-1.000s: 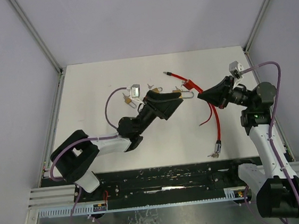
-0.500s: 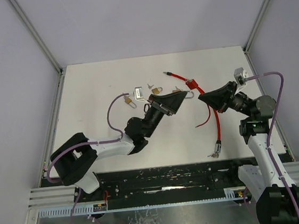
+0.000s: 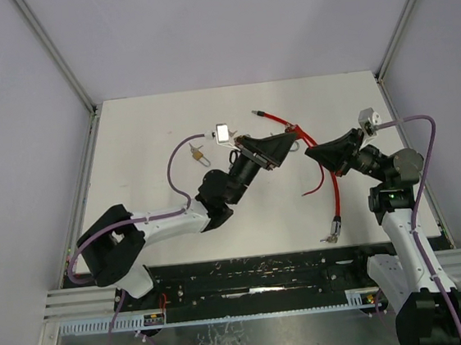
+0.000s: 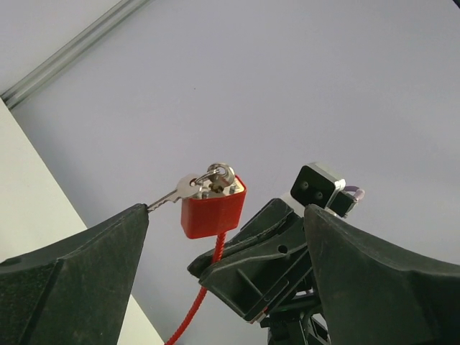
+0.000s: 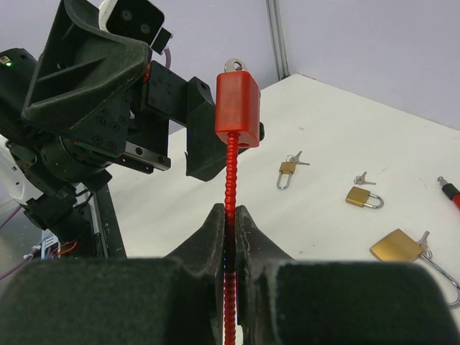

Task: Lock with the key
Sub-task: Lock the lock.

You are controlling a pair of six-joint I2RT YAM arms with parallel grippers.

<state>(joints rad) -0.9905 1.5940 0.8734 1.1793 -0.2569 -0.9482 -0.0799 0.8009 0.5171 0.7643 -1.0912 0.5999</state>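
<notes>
- Top view: left gripper (image 3: 284,144) at frame centre over the table (image 3: 144,132), fingers spread wide; red padlock (image 3: 294,128) just right of it, between the two tools
- Right gripper (image 3: 311,152) right of centre, tip pointing left, pressed together on the red cable (image 3: 332,186); the cable hangs down to a loose end near the middle of the table
- One small brass padlock (image 3: 198,154) lies left of centre, well apart from both grippers
- Left wrist view: padlock mid-frame, up in the air between the two black fingers (image 4: 79,266) — clear gap to each, nothing pinched
- Silver key (image 4: 185,188) sticks out left from the padlock's top; its tip ends right at the left-hand fingertip, contact cannot tell; seated in the lock or only hanging on a ring, cannot tell
- Cable drops from the padlock's underside into the right gripper behind it
- Right wrist view: fingers (image 5: 212,230) at bottom centre pinch the cable; padlock upright on the cable's upper end, upper centre, silver bit on top
- Left gripper fills upper left; more brass padlocks (image 5: 363,198) lie on the table at right
</notes>
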